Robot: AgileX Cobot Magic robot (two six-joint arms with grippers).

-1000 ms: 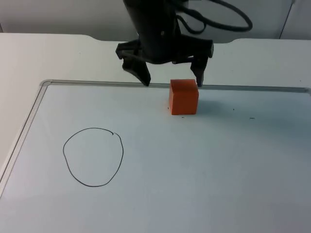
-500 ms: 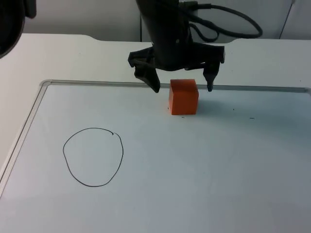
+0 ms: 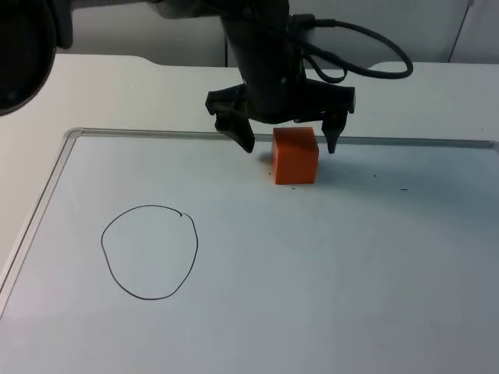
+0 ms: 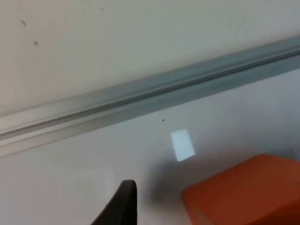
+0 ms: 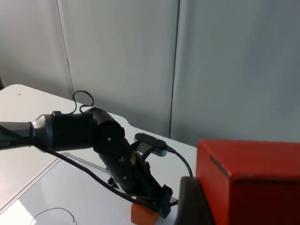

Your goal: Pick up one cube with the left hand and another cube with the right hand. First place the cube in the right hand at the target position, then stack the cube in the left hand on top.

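An orange cube (image 3: 295,160) rests on the whiteboard near its far frame. My left gripper (image 3: 289,147) is open and straddles it, one fingertip (image 3: 248,146) to its left and the other to its right, not touching. The left wrist view has the same orange cube (image 4: 248,192) beside a black fingertip (image 4: 123,206). A red cube (image 5: 248,183) is gripped in my right gripper, held high against a black finger (image 5: 191,201), with the left arm (image 5: 108,140) and orange cube (image 5: 142,213) far below. A hand-drawn black circle (image 3: 149,252) marks the board's left part.
The whiteboard's grey metal frame (image 3: 156,134) runs just behind the orange cube and down the left side. White table lies beyond it, ending at the grey partition wall. A dark blurred arm part (image 3: 19,54) hangs at the upper left.
The left gripper has shifted right and come down a little, so its open fingers now flank the orange cube. The cube has not moved.
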